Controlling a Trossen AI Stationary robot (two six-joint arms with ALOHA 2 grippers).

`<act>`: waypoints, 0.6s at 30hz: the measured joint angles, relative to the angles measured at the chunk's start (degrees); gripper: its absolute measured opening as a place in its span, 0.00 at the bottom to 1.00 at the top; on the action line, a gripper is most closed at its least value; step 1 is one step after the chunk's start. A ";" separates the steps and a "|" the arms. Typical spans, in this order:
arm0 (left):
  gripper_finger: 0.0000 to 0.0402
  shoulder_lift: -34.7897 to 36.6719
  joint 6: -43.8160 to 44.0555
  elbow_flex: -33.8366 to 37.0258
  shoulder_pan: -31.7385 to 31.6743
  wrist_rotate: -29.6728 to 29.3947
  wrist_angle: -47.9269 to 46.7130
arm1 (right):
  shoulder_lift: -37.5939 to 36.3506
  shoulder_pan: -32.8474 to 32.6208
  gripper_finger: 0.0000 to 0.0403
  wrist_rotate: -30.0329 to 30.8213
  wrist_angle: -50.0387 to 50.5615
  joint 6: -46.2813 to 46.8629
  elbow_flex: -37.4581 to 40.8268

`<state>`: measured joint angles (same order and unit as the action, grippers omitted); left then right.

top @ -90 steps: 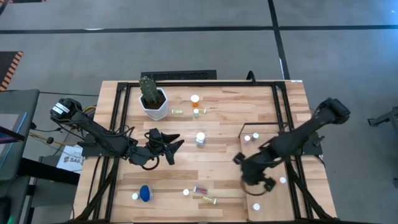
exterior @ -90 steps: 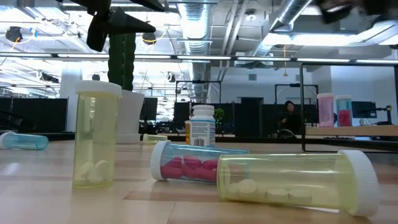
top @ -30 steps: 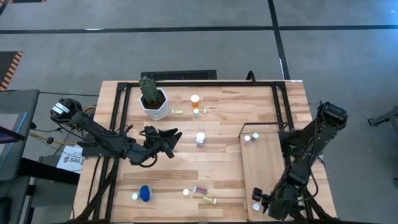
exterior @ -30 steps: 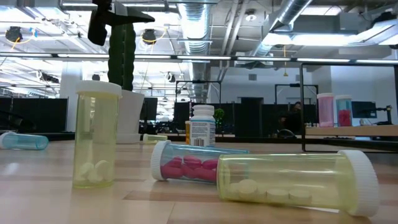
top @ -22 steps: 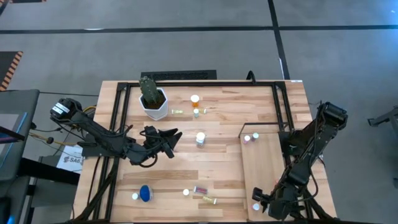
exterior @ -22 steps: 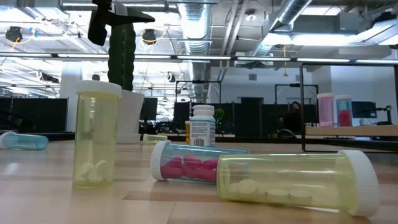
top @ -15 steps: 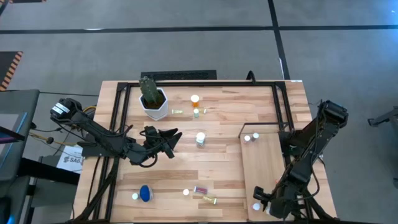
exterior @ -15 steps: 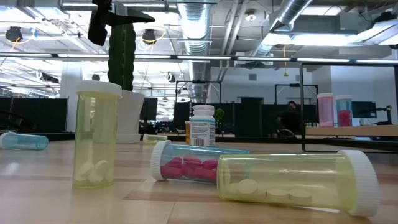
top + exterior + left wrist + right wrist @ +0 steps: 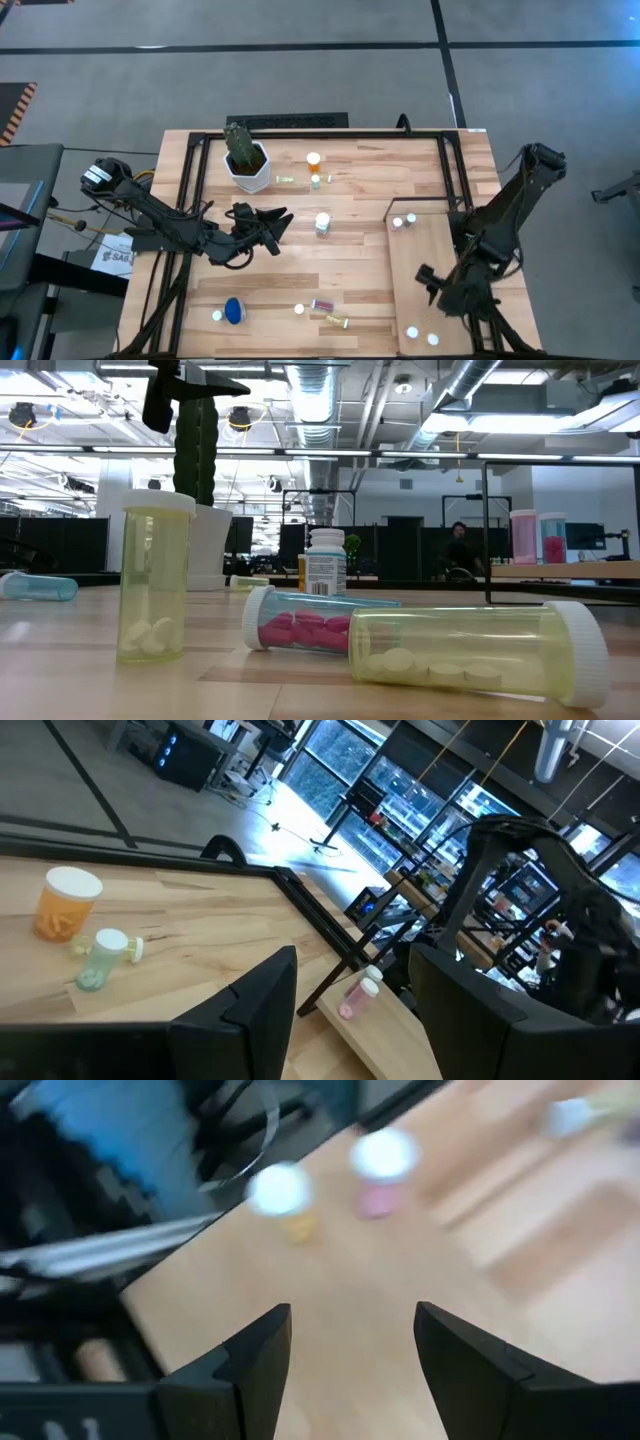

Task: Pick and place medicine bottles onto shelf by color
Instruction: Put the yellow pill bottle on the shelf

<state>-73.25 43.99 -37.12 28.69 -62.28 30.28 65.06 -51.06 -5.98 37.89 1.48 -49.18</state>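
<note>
Over the pale plywood shelf [image 9: 425, 270], the right gripper [image 9: 350, 1355] hangs open and empty above two white-capped bottles [image 9: 411, 332]; next, probably another table bottle. The left gripper [image 9: 350, 1010], parted and empty, waits beside the cactus pot [image 9: 247, 165].

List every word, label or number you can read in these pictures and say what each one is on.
"SAG": the start of a word on the white sheet beside the table's left edge; the rest is hidden under the left arm.
Label of the white bottle in the low view: has print, too small to read.
The other bottles and the shelf: no readable text.
</note>
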 joint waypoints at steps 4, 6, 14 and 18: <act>0.46 0.00 0.00 0.00 0.01 0.00 0.00 | -5.02 4.28 0.58 5.20 0.65 1.54 -0.01; 0.46 0.00 0.07 0.00 0.02 0.02 0.00 | -7.09 7.03 0.58 7.98 0.40 1.54 -0.01; 0.46 0.01 -0.02 0.00 0.00 0.48 -0.22 | -6.84 21.17 0.58 12.02 -11.11 1.71 -0.03; 0.46 0.00 -0.11 0.00 0.02 0.48 -1.29 | -0.11 25.55 0.58 12.05 -22.40 1.74 -0.03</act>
<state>-73.25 43.88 -37.12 28.71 -61.80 28.99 64.95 -25.51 6.07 15.49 3.22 -49.21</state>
